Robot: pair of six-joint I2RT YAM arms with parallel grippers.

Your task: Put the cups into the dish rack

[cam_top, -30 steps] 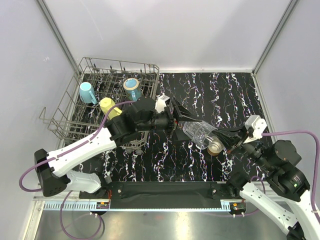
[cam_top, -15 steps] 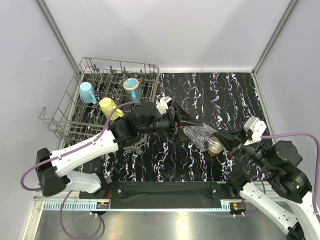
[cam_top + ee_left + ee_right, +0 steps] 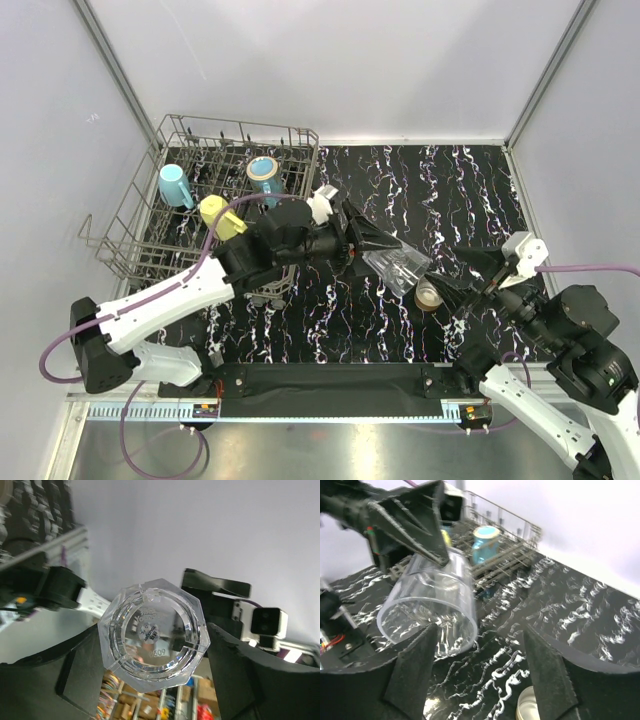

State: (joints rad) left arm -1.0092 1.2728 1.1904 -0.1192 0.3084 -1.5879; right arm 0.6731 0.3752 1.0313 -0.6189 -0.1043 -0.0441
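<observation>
Glass first: the clear tumbler hangs in the air over the middle of the black, white-veined table. It lies on its side with its mouth turned toward the right. The left claw pinches it at the base end. In the left wrist view the thick faceted bottom sits squarely between the two black fingers.

The right claw faces the tumbler's open mouth from the right with its fingers spread wide, gripping nothing. Its tips are near the rim, and I cannot tell whether they touch it. In the right wrist view the open mouth is at the left, above the left one of those fingers.

Just left of the right claw, on the table, stands the shiny metal cup, close to the tumbler's mouth but lower.

The dish rack of thin grey wire sits at the far left of the table. Three mugs are inside it. A light-blue mug is toward the left and a teal mug toward the right. A yellow mug lies nearer, between the two.
</observation>
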